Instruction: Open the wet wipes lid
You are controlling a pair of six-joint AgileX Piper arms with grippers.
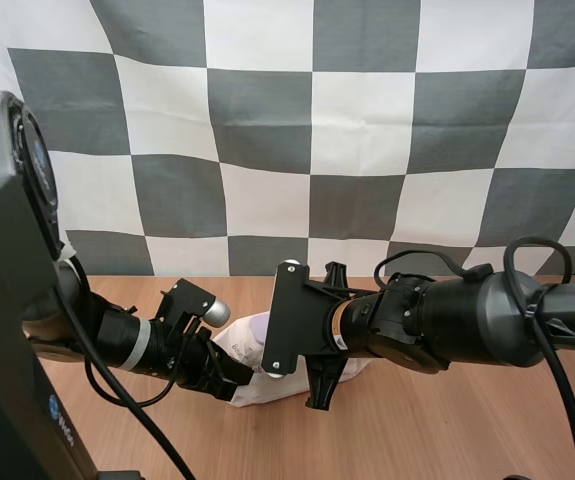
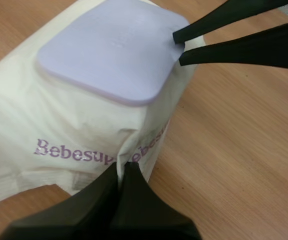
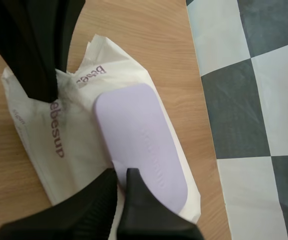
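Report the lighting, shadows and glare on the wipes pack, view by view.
High view: pack lies in soft shade, no glare. Left wrist view: even light, lid matte, faint shadow under its rim. Right wrist view: dark shadow on the pack beside the left gripper; lid free of hotspots.

A light wooden worktop [image 1: 447, 420] carried a white pack [image 1: 252, 388] of wet wipes, seen from above near the middle of the surface. The pack lay directly on the wood, its soft wrapper creased and folded at the ends. Purple lettering ran along its side, reading in part "Bebesup". A lilac lid [image 2: 108, 47] with rounded corners sat on the pack's upper face, flat against it and closed. The wood beside the pack showed a pale, even grain.
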